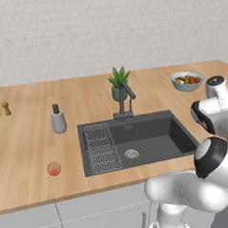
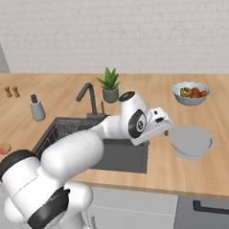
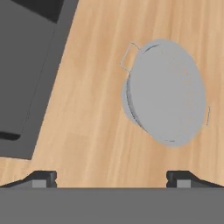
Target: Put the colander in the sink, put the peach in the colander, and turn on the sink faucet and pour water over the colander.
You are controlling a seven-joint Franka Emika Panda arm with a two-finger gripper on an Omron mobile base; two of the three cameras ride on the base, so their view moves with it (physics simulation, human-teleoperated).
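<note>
Far to the left, and far from the gripper (image 3: 112, 177), the peach (image 1: 54, 168) lies on the wooden counter (image 1: 31, 140), well beyond the far side of the sink (image 1: 137, 142). Next come the soap dispenser (image 1: 58, 120) and the wire grid rack (image 1: 101, 147) in the sink's left part, then the sink faucet (image 1: 124, 100) with a potted plant (image 1: 119, 83) just behind it. The arm reaches across the basin, so the sink lies beside and behind the gripper. Its two fingertips stand wide apart, holding nothing. Just ahead of them, to the right, the colander (image 3: 165, 92) rests on the counter, its small wire handles visible at the rim. Beyond it sits the fruit bowl (image 2: 191, 92). Judged stage: the approach for the first step, with the colander not yet grasped. The next move calls for descending onto the rim, closing on it, then carrying it leftward into the sink.
</note>
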